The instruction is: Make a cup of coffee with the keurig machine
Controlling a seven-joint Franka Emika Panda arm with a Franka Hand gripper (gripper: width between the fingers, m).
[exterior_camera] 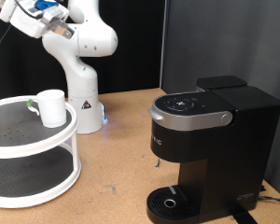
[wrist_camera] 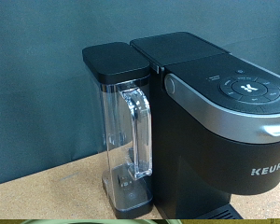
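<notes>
Keurig (exterior_camera: pixel 201 149) is sitting closed on the wooden table (exterior_camera: pixel 117 140), its silver lid handle down and its drip tray bare. Cup (exterior_camera: pixel 52 107) is standing upright on the top tier of a white two-tier rack (exterior_camera: pixel 33 149), well apart from the keurig toward the exterior view's left. Gripper (exterior_camera: pixel 28 17) is hanging high above the rack, far from the keurig; its finger spacing cannot be told. Wrist view is showing the keurig's clear water tank (wrist_camera: pixel 126 140).
</notes>
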